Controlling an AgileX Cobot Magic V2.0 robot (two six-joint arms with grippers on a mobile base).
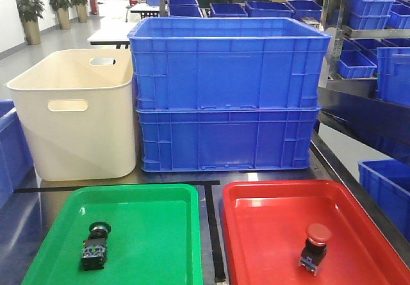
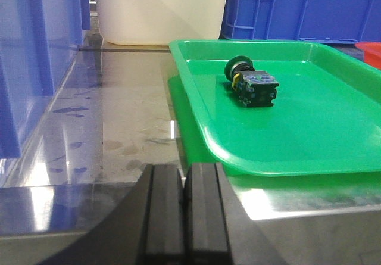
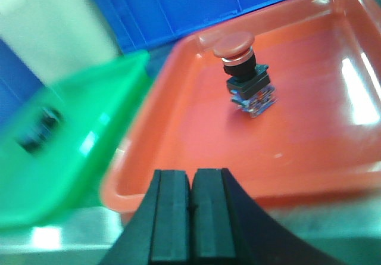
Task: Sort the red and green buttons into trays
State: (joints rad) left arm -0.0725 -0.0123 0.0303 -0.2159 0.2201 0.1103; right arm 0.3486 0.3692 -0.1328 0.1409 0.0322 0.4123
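With the green button (image 1: pixel 95 245) lying in the green tray (image 1: pixel 160 198) and the red button (image 1: pixel 314 247) upright in the red tray (image 1: pixel 378 198) beside it, both tools (image 2: pixel 186 217) (image 3: pixel 191 217) are pressed together holding nothing, so your one risk is clipping a tray rim and toppling the red one.

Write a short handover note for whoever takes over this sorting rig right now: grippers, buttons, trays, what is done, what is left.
Left gripper: shut, empty, outside the green tray.
Right gripper: shut, empty, at the near rim of the red tray.
Green button: lying on its side in the green tray.
Red button: upright in the red tray.
Done: both buttons sit in matching trays.
Left: nothing visible to sort.
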